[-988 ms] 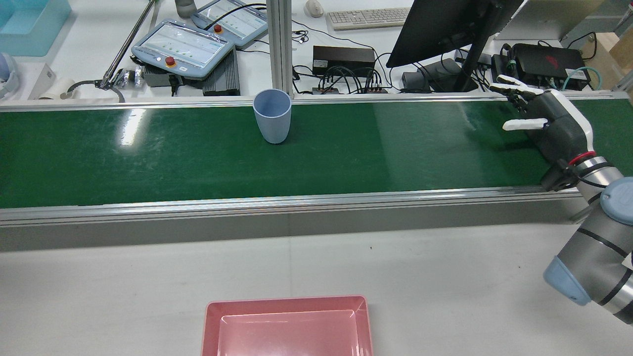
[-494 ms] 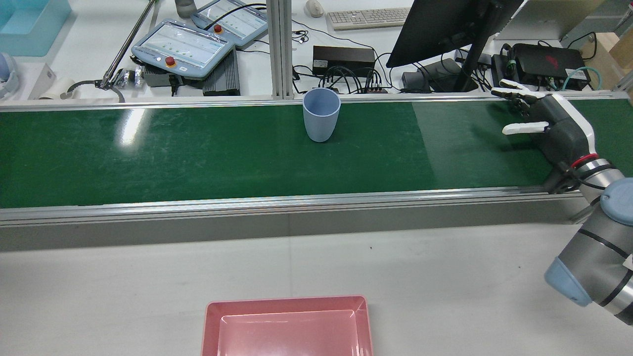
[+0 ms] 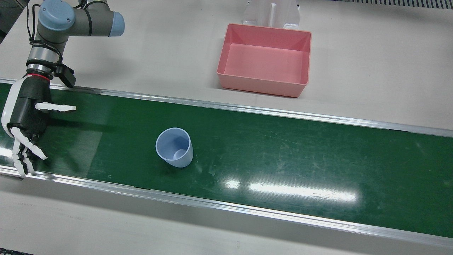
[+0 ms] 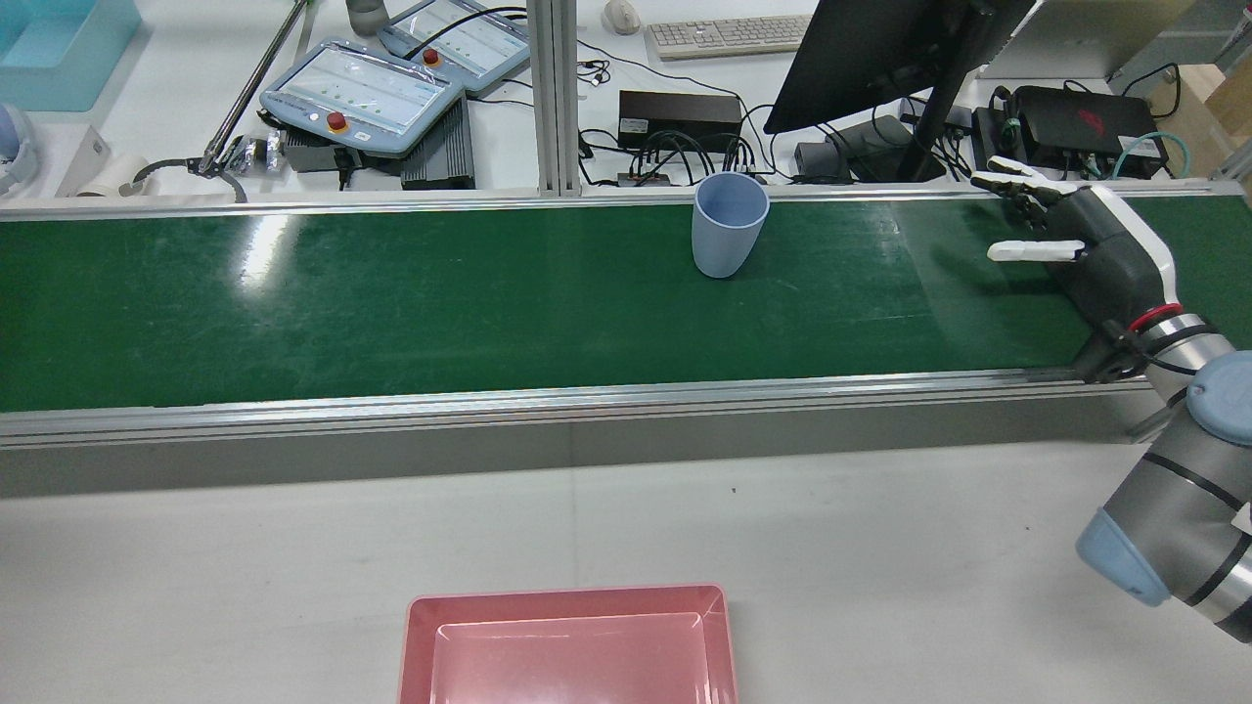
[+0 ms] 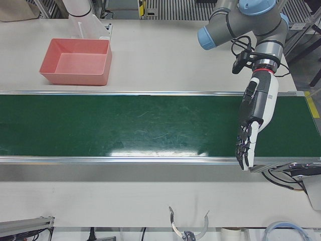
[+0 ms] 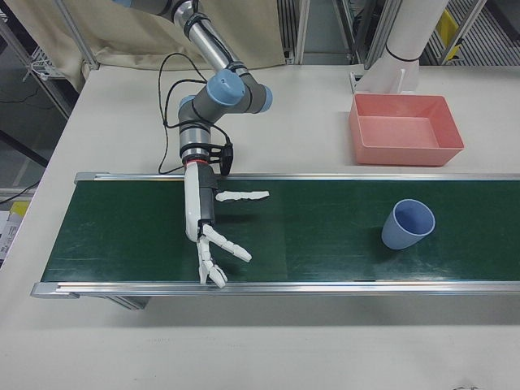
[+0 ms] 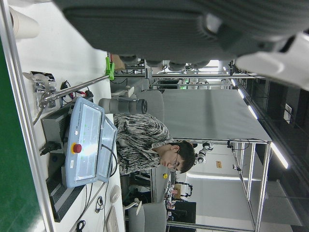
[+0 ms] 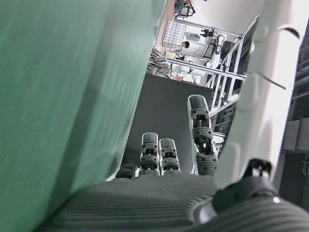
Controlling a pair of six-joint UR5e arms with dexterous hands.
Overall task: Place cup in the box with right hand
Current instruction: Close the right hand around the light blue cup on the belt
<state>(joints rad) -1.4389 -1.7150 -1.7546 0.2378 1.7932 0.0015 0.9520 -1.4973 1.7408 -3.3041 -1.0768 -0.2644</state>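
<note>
A pale blue cup (image 4: 726, 227) stands upright on the green conveyor belt (image 4: 391, 313) near its far edge; it also shows in the front view (image 3: 175, 148) and the right-front view (image 6: 408, 225). My right hand (image 4: 1076, 244) is open over the belt's right end, fingers spread toward the cup, well apart from it; it also shows in the front view (image 3: 26, 117) and the right-front view (image 6: 207, 223). The pink box (image 4: 567, 598) sits empty on the near table, and shows in the front view (image 3: 263, 88). My left hand (image 5: 253, 113) is open and empty over the belt.
Metal rails (image 4: 587, 396) border the belt. Beyond its far rail are teach pendants (image 4: 362, 93), a vertical post (image 4: 553, 98), cables and a monitor (image 4: 880, 59). A white stand (image 3: 270, 12) is behind the box.
The cup has travelled to the right along the belt, toward my right hand. The right hand has shifted only slightly and stays open.
</note>
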